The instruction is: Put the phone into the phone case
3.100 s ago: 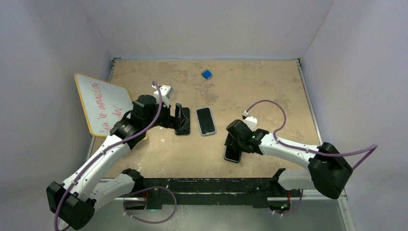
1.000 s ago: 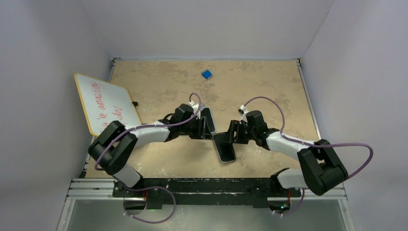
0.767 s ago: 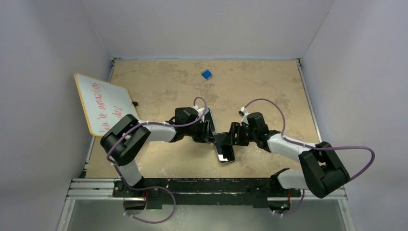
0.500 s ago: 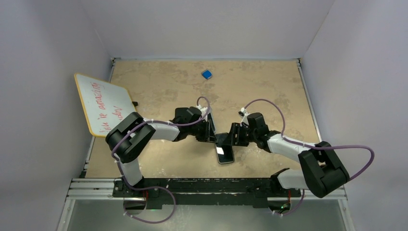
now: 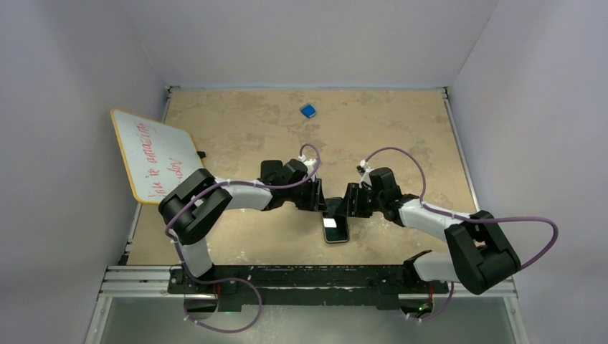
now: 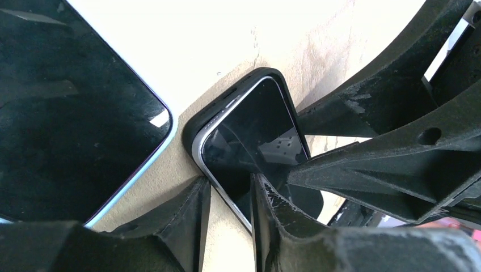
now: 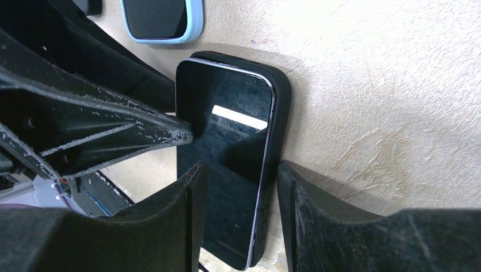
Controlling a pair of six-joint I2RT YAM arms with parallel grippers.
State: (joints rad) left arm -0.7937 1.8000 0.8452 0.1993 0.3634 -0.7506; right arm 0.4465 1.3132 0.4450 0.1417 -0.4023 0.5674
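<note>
Low in the middle of the top view, the phone (image 5: 335, 229) is lying flat and screen-up on the table (image 5: 401, 136), its long axis running up and down the frame. It is sitting in the black phone case (image 7: 282, 96), whose rim is showing along the top and right edges in the right wrist view. Whether it is fully seated cannot be told.

Just above it the two arms are meeting from either side. The left gripper (image 6: 230, 182) is standing with its fingers a narrow way apart, astride one long edge of the cased phone, with one finger over the screen and the other beside the case. The right gripper (image 7: 241, 167) is standing likewise, somewhat wider, astride the opposite long edge. Whether the fingers are pressing down cannot be told. Each wrist view is also showing the other gripper's finger reaching onto the glass.

Just beyond, a second phone (image 6: 68, 113) in a light-blue case is lying flat, apart from the first. Further up at the left, a whiteboard (image 5: 156, 154) with red handwriting is overhanging the table's edge. Near the far wall a small blue object (image 5: 308, 110) is lying.
</note>
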